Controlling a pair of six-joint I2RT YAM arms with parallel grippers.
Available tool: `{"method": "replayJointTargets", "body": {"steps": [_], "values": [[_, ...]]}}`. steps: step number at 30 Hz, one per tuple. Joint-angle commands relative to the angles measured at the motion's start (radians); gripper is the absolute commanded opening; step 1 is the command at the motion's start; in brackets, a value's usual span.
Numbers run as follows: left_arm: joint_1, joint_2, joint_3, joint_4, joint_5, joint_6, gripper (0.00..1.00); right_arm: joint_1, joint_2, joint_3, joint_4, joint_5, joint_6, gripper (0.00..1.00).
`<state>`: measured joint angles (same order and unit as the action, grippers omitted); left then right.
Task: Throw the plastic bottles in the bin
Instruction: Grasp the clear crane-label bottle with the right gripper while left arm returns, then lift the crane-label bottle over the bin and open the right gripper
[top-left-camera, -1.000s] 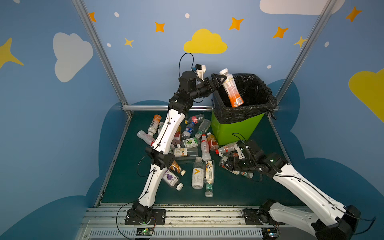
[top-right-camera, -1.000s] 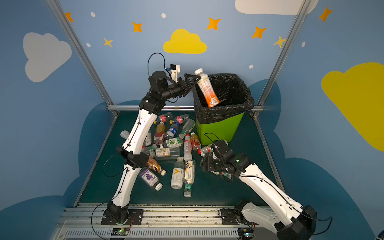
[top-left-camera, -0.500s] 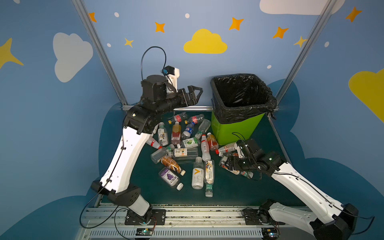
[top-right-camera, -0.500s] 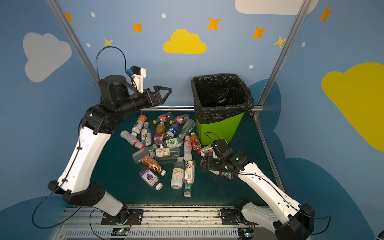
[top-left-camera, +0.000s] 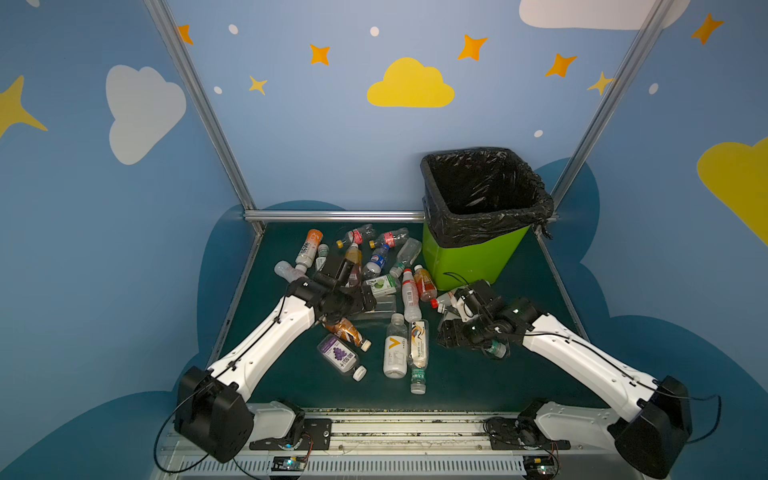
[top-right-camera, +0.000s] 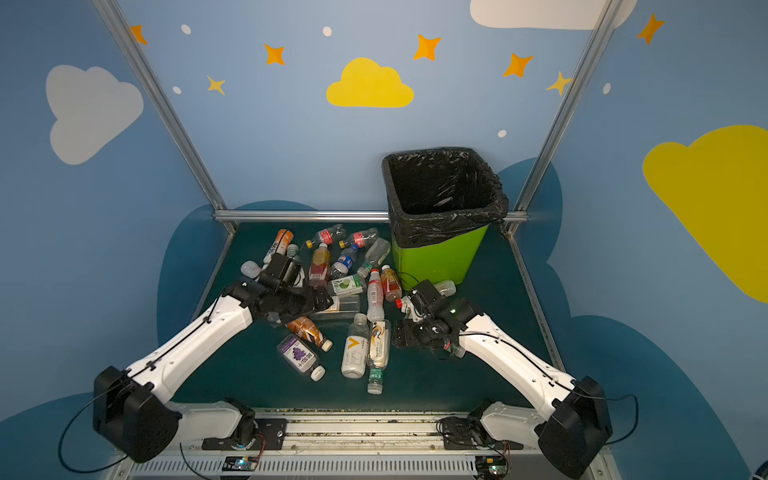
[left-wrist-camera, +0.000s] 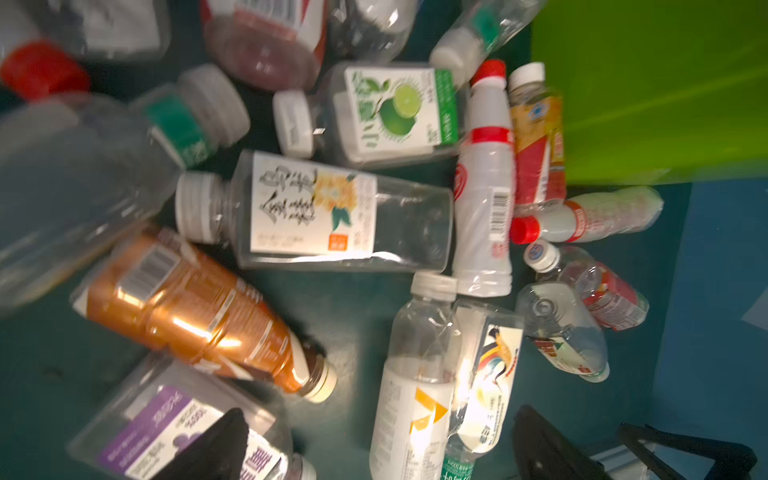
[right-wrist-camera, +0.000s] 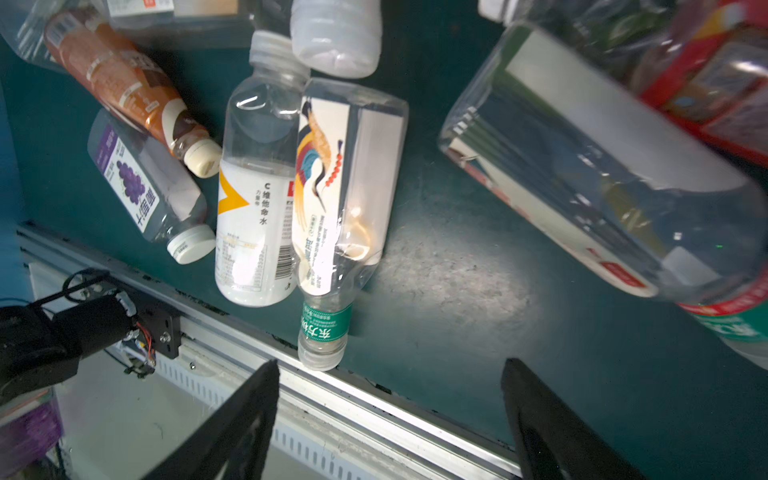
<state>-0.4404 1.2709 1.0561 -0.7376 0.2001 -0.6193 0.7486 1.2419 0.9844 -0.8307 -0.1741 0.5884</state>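
Several plastic bottles lie on the dark green floor left of the lime-green bin (top-left-camera: 469, 257) (top-right-camera: 436, 257) with its black bag. My left gripper (top-left-camera: 365, 301) (top-right-camera: 322, 299) hangs low over the pile, open and empty. In the left wrist view it (left-wrist-camera: 378, 453) frames a white bottle with a yellow V (left-wrist-camera: 411, 399) and a purple grape bottle (left-wrist-camera: 166, 419). A clear flower-label bottle (left-wrist-camera: 316, 212) lies further off. My right gripper (top-left-camera: 446, 332) (right-wrist-camera: 390, 415) is open and empty near the bin's foot, with a big clear bottle (right-wrist-camera: 602, 174) close beside it.
Aluminium rails border the floor at the front (top-left-camera: 395, 419) and the back (top-left-camera: 332, 215), with slanted posts (top-left-camera: 199, 104) at the corners. Blue walls close in both sides. The left arm's base (right-wrist-camera: 62, 332) shows in the right wrist view.
The left arm let an orange bottle drop into the bin, swung back from the rim and came down low over the pile. The right arm has come down a little.
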Motion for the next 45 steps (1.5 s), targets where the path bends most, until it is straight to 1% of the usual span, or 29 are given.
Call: {"method": "replayJointTargets", "body": {"steps": [1, 5, 8, 13, 18, 28, 33, 42, 45], "values": [[0.002, -0.053, -0.061, 0.052, -0.008, -0.099, 1.0, 0.045, 0.056, -0.014, 0.102, -0.038, 0.069, 0.85], [0.003, -0.092, -0.097, 0.009, -0.058, -0.097, 1.0, 0.08, 0.157, 0.028, 0.134, -0.031, 0.085, 0.85], [0.009, -0.123, -0.108, -0.009, -0.083, -0.092, 1.0, 0.093, 0.229, 0.067, 0.125, -0.01, 0.091, 0.85], [0.039, -0.158, -0.132, -0.001, -0.058, -0.085, 1.0, 0.103, 0.322, 0.127, 0.099, 0.043, 0.105, 0.86], [0.062, -0.163, -0.136, -0.012, -0.039, -0.067, 1.0, 0.107, 0.399, 0.173, 0.101, 0.045, 0.106, 0.86], [0.096, -0.201, -0.149, -0.038, -0.039, -0.023, 1.0, 0.12, 0.525, 0.256, 0.031, 0.088, 0.121, 0.84], [0.106, -0.221, -0.163, -0.036, -0.035, -0.019, 1.0, 0.121, 0.562, 0.28, -0.024, 0.113, 0.124, 0.77], [0.115, -0.213, -0.173, -0.028, -0.028, -0.012, 1.0, 0.118, 0.558, 0.266, -0.029, 0.096, 0.119, 0.53], [0.115, -0.209, -0.174, -0.028, -0.024, -0.014, 1.0, 0.121, 0.52, 0.266, -0.046, 0.096, 0.12, 0.51]]}}
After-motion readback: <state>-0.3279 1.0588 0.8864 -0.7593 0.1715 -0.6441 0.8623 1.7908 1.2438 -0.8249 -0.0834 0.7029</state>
